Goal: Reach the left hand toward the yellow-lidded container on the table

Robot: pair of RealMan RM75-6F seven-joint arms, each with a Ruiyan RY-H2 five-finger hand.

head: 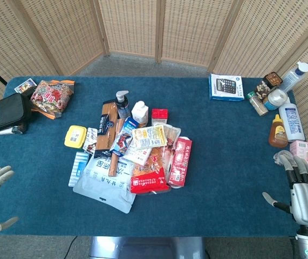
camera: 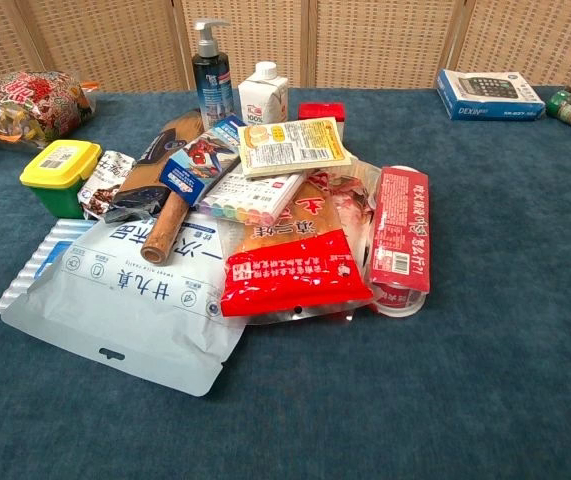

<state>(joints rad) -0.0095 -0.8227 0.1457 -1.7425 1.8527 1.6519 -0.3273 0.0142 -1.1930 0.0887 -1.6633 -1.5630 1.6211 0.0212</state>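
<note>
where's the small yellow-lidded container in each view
Head view: the small yellow-lidded container sits at the left edge of the central pile, left of centre.
Chest view: the same container is at far left, its green base visible.
Shared landmark: the dark pump-top bottle, behind and right of it in both.

A heap of packets is seen at the middle of the blue bench [head: 224,162], with a pump bottle [head: 122,103] and a small white carton [head: 139,113] at its far edge. A boxed calculator [head: 226,87] is noted well apart, far right. A black pouch [head: 4,112] and a snack bag [head: 51,96] are recorded far left.
</note>
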